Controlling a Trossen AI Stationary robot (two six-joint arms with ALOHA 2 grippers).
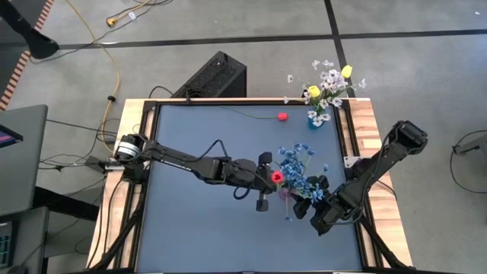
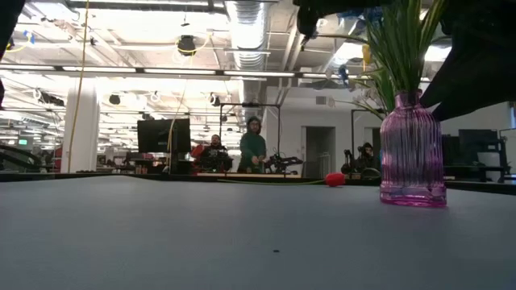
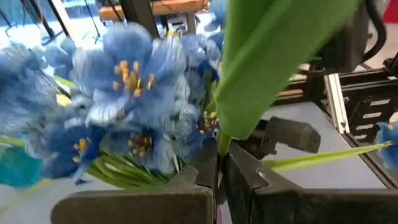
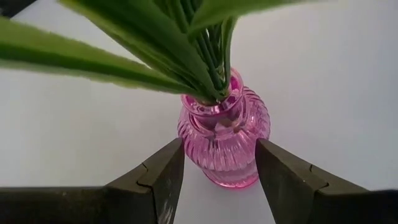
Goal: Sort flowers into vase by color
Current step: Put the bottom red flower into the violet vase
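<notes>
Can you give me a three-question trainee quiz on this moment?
1. True or false: the right gripper is clamped on the pink vase.
2. The left gripper is shut on: A) a green stem B) the vase C) nothing.
3. What colour is the flower lying alone on the table?

Key: 1 false, its fingers stand open either side; 2 A; 3 red.

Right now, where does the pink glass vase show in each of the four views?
High view: pink vase mostly hidden under the blue flowers, right of centre, between both grippers.
Low view: right side, standing on the table.
Left wrist view: only a sliver of pink at the bottom, between the fingers; blue blossoms fill the left half.
Right wrist view: centre, between the right gripper fingers.
Shared landmark: the green stems rising from its neck.
</notes>
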